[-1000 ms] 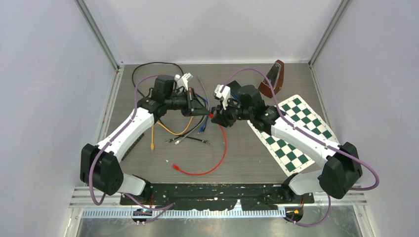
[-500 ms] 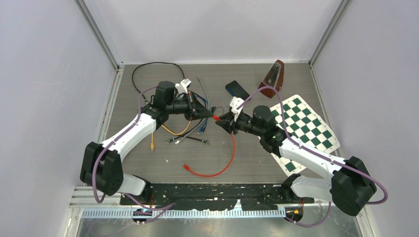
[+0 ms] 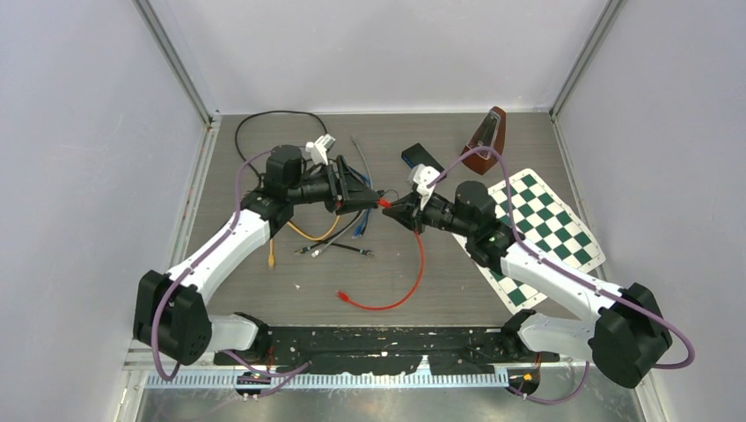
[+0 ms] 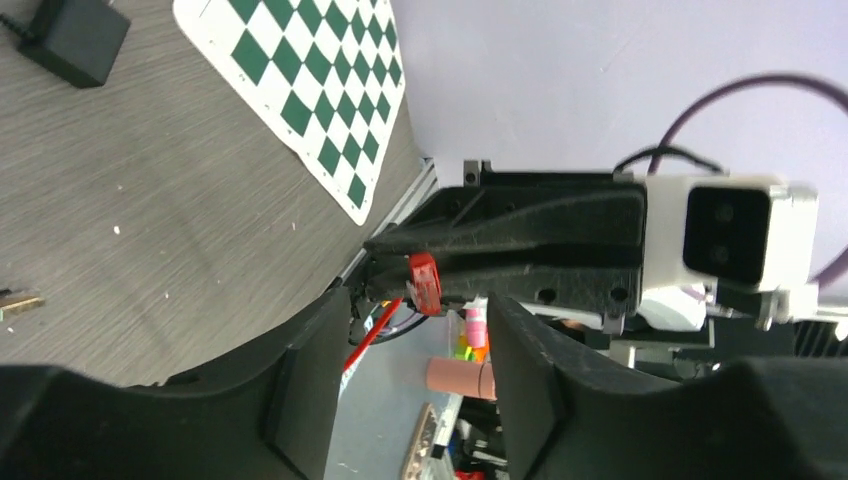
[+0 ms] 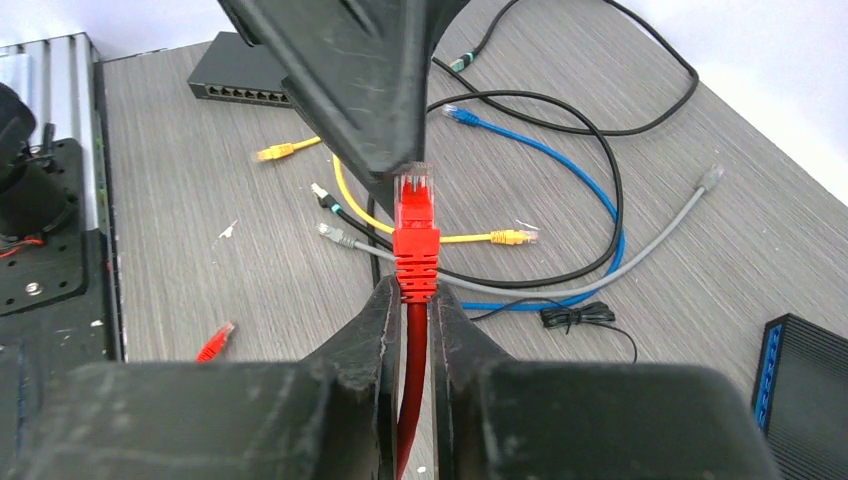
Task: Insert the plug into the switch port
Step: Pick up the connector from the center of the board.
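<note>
**Plug passed from left to right**
The left tool (image 4: 415, 340) has just spread its fingers and let go. The right tool (image 5: 415, 300) now pinches the red plug (image 5: 414, 215) by its boot, held above the surface (image 5: 180, 250). The switch (image 5: 240, 80) lies well apart, so carrying the plug over probably comes next.

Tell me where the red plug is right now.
Top view: the red plug is held above mid-table, clamped in the right end effector, its tip pointing at the open left end effector, just right of the loose cables.
</note>
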{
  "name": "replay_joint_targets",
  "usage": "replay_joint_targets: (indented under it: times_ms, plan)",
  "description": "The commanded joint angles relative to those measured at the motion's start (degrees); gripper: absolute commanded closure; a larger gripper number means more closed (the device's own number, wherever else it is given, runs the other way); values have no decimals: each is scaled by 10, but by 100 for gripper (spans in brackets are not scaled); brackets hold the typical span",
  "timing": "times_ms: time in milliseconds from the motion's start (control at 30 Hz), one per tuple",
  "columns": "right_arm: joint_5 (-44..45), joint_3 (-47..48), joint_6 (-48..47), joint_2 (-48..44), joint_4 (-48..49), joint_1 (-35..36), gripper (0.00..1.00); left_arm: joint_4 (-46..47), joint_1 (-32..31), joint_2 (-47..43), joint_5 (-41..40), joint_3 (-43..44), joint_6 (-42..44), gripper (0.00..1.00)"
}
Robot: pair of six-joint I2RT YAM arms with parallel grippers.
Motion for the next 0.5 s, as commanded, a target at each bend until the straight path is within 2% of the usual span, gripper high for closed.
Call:
replay_joint_targets:
  times_ms: [0,100,233,467]
  plan:
    - [-80,96,-4,11,-102,-28,95,39,5,-56,40,15,85,41]
    - [-172,139,14,32,-165,-60,95,-23,5,-78,34,39,174,36]
    - [-270,175,64,46,-174,-87,95,-121,5,-95,5,70,298,35]
    - [-321,208,86,54,-213,-94,95,-100,5,-132,3,65,365,31]
